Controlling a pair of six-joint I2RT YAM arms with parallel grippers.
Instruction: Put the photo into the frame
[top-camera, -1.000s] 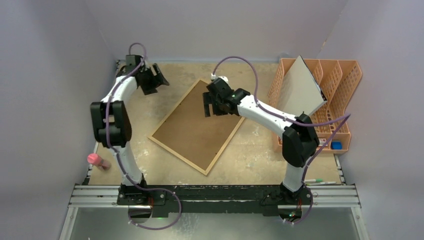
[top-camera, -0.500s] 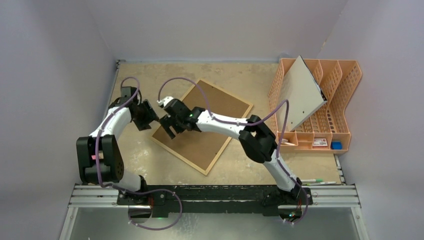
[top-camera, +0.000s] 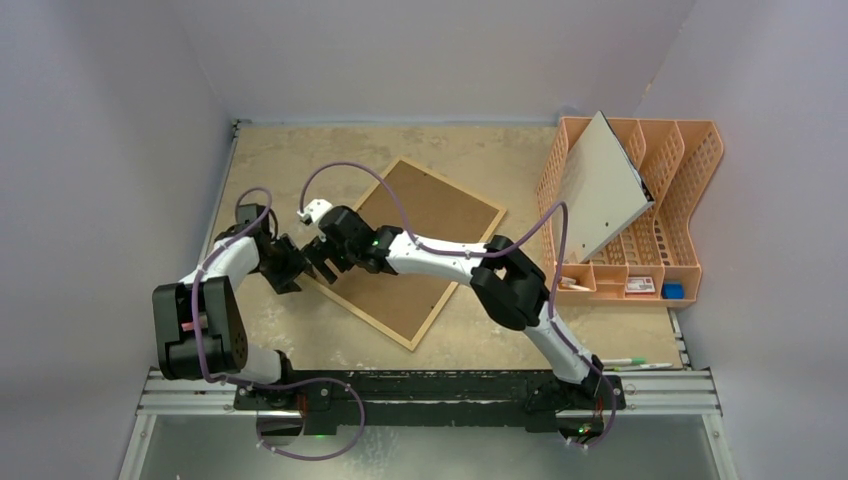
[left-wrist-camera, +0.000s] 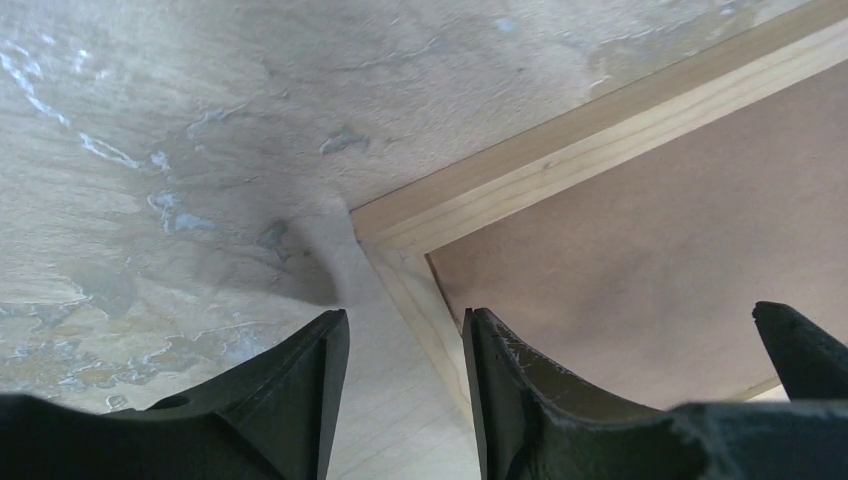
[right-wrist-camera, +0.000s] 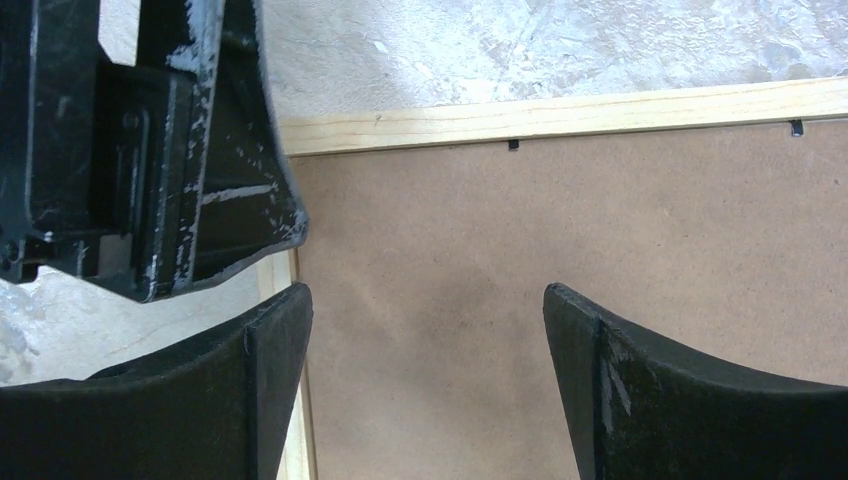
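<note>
The frame (top-camera: 405, 255) is lying back-up on the surface (top-camera: 300, 160) while narrowly parted left fingers (left-wrist-camera: 300, 400) and wide-open right fingers (right-wrist-camera: 270, 400) are crowding one corner, probably risking colliding and skidding it.

The white-and-black left arm (top-camera: 225, 265) is folded low, elbow drawn back beside its base, forearm angled forward. It ends in the black two-finger left gripper (top-camera: 290, 262), tips pointing down, fingers (left-wrist-camera: 300, 400) parted by a narrow gap. The white-and-black right arm (top-camera: 435, 258) stretches far across to its own left, nearly straight and low. Its black two-finger right gripper (top-camera: 322, 258) points down with jaws wide apart, tip to tip with the left gripper and almost touching it; the left gripper's body fills the corner just beyond the right gripper's left finger (right-wrist-camera: 200, 390)
</note>
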